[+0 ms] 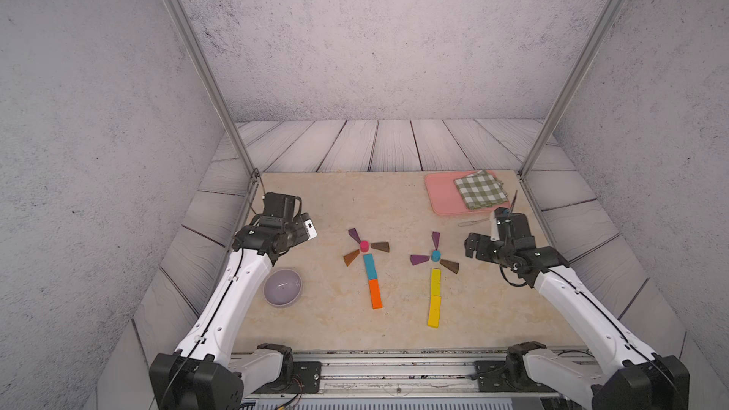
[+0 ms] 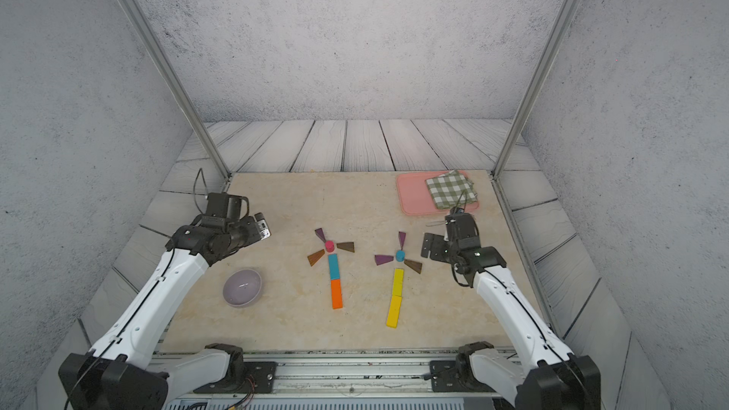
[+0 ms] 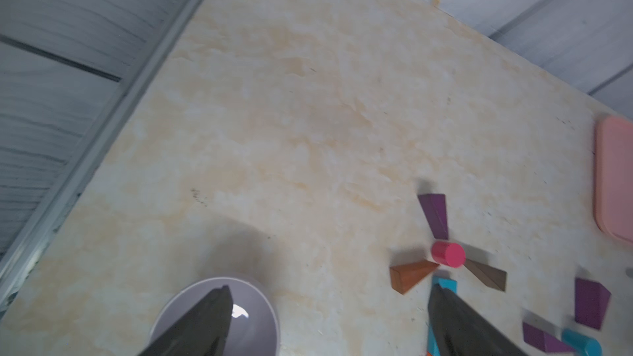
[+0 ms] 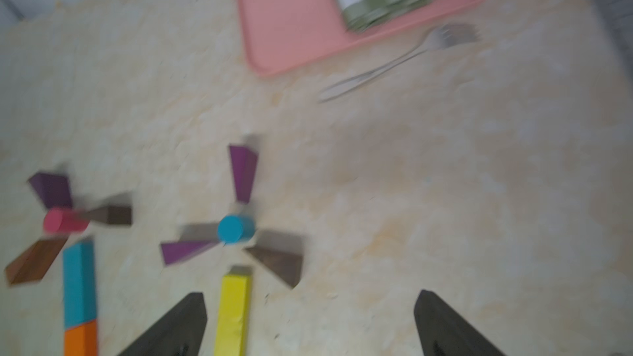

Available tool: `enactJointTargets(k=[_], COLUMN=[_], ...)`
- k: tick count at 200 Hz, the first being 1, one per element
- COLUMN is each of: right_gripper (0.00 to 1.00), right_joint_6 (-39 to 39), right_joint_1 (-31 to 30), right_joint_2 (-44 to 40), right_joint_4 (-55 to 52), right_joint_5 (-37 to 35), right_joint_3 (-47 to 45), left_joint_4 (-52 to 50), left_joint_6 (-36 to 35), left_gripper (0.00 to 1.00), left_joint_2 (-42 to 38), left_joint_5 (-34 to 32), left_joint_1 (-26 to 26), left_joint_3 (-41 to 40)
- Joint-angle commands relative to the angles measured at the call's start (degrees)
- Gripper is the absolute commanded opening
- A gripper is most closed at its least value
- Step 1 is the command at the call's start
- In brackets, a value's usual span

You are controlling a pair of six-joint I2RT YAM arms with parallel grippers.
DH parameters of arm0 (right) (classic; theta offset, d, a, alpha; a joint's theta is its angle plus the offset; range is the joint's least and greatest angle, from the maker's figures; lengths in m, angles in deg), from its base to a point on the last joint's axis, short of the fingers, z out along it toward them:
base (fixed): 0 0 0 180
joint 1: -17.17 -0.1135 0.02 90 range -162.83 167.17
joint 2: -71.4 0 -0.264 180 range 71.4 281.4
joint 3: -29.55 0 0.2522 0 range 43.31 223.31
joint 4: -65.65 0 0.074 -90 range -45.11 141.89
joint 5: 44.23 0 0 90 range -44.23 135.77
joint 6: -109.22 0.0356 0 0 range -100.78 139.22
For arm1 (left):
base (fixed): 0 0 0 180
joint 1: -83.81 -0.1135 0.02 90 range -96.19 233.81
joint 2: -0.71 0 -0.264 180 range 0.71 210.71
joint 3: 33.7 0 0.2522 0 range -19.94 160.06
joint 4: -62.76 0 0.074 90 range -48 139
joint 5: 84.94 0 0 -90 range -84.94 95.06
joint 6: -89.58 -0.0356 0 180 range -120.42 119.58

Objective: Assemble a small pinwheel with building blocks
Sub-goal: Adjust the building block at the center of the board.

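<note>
The building blocks lie flat on the beige table as two pinwheel shapes. The left shape has a pink cylinder (image 1: 364, 246) ringed by a purple wedge (image 1: 354, 235) and two brown wedges (image 1: 380, 246), above a teal bar (image 1: 369, 265) and an orange bar (image 1: 375, 293). The right shape has a blue cylinder (image 1: 435, 255), two purple wedges (image 1: 419, 259), a dark brown wedge (image 1: 449, 266) and two yellow bars (image 1: 435, 282). My left gripper (image 3: 330, 289) hangs open and empty, left of the pink-centred shape. Right of the blue-centred shape, my right gripper (image 4: 310, 296) is open and empty above bare table.
A lilac bowl (image 1: 282, 287) sits near the left arm. At the back right a pink tray (image 1: 442, 195) holds a folded green checked cloth (image 1: 479, 189), with a fork (image 4: 404, 59) lying just in front of it. Metal frame posts stand at both back corners.
</note>
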Motion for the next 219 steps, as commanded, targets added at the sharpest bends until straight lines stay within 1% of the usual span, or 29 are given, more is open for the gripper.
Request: enactJointTargets(k=[1, 10, 21, 37, 48, 58, 72, 99, 138, 172, 219], right_gripper=[0.97, 0.93, 0.89, 0.84, 0.80, 0.74, 0.73, 0.80, 0.79, 0.80, 0.82], right_joint_6=[10.6, 13.5, 16.1, 19.0, 20.1, 20.9, 21.2, 22.1, 23.2, 23.4, 23.2], right_joint_1=[-8.8, -13.2, -17.9, -23.0, -24.7, -25.5, -26.2, -26.8, -26.8, -26.8, -26.9], right_joint_2=[-0.7, -1.0, -0.8, 0.0, 0.7, 1.8, 3.5, 5.5, 7.9, 10.6, 11.0], right_joint_4=[-6.0, -4.6, -3.6, -1.3, 2.8, 5.9, 7.4, 9.6, 13.7, 14.6, 13.6], right_joint_5=[-1.6, -2.6, -3.4, -3.7, -0.9, 0.6, 1.5, 2.0, 4.3, 4.7, 3.3], right_joint_3=[-5.1, -7.4, -8.9, -10.7, -12.5, -13.7, -13.9, -14.9, -15.8, -15.7, -15.2], left_joint_4=[2.2, 3.3, 5.2, 4.2, 4.9, 5.3, 4.5, 3.7, 3.7, 3.7, 3.4], left_joint_6=[-1.8, -0.6, -0.1, 0.3, 0.6, 0.6, 0.4, 0.1, 0.2, 0.2, 0.1], left_gripper=[0.96, 0.96, 0.96, 0.96, 0.96, 0.96, 0.96, 0.96, 0.96, 0.96, 0.96], left_joint_2=[0.2, 0.8, 1.2, 1.0, 0.4, 0.3, 0.6, 0.2, -0.5, -0.3, -0.3], left_joint_5=[0.8, 5.7, 10.4, 9.8, 9.8, 10.7, 10.8, 10.7, 10.4, 10.2, 9.9], left_joint_1=[-3.9, -6.8, -8.7, -9.2, -9.3, -9.4, -9.5, -9.6, -9.7, -9.7, -9.7], left_joint_3=[-1.4, -2.1, -3.2, -3.5, -4.4, -4.7, -4.5, -4.0, -4.2, -4.2, -3.9])
